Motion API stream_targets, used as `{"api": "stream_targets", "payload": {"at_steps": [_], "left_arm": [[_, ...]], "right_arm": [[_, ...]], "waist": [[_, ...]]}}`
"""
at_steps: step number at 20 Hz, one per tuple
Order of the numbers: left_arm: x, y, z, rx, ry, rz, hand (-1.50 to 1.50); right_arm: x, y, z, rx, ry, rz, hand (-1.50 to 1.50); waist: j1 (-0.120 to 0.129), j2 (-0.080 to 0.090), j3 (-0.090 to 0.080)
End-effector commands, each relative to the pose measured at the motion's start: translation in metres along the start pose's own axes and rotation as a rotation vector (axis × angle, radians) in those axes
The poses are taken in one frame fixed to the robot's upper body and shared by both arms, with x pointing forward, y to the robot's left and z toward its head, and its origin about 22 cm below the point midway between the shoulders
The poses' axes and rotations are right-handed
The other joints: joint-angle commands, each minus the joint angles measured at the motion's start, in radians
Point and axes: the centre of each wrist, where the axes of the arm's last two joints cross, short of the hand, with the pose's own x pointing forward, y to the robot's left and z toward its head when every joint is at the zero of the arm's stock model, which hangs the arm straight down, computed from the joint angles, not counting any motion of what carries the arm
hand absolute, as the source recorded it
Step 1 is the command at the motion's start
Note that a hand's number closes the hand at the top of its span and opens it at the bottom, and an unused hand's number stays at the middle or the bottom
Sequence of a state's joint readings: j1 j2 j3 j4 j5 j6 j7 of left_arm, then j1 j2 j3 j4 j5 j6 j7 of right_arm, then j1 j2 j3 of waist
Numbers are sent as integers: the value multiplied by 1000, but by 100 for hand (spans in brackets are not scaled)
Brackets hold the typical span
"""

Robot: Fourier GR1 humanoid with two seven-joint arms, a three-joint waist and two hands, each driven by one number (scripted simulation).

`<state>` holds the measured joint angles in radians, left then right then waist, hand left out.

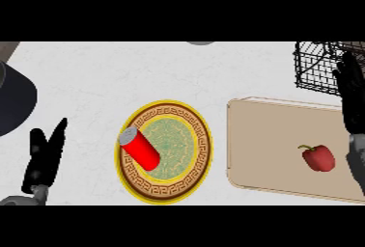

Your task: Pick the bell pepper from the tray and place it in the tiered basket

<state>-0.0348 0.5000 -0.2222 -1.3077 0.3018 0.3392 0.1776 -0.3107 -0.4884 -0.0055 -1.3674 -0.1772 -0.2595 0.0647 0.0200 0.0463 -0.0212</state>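
Nearest, on the flat beige rectangular tray [267,144], the small red bell pepper [318,157] lies toward the tray's right side, untouched. The right hand [351,96] stands just right of the pepper along the tray's right edge, fingers straight and apart, probably lined up to close in on it. Left of the tray, a red cylindrical can [140,146] lies on an ornate gold-rimmed round plate [198,144]. Farther left, the left hand [44,152] rests open. Beyond the tray's far right corner sits the black wire tiered basket [315,67], holding no pepper yet.

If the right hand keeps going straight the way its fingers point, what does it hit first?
Probably the tiered basket: the right hand points up the view and its fingertips already overlap the wire basket's edge. Its height above the basket is unclear.
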Motion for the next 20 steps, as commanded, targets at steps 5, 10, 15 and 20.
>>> {"api": "stream_targets", "payload": {"at_steps": [5,10,15,20], "left_arm": [[22,17,75,-45,-208,-33,0],[20,21,85,-51,-230,-58,0],[14,24,89,-46,-228,-65,0],[7,34,92,2,-221,-78,0]], "right_arm": [[49,44,-6,531,-231,-178,150],[21,64,5,680,-78,-338,-150],[31,71,7,979,-141,-375,-150],[66,44,-6,1160,-268,-213,-150]], "waist": [[-1,-85,26],[-42,-73,24],[-71,-77,19],[-120,-92,12]]}}
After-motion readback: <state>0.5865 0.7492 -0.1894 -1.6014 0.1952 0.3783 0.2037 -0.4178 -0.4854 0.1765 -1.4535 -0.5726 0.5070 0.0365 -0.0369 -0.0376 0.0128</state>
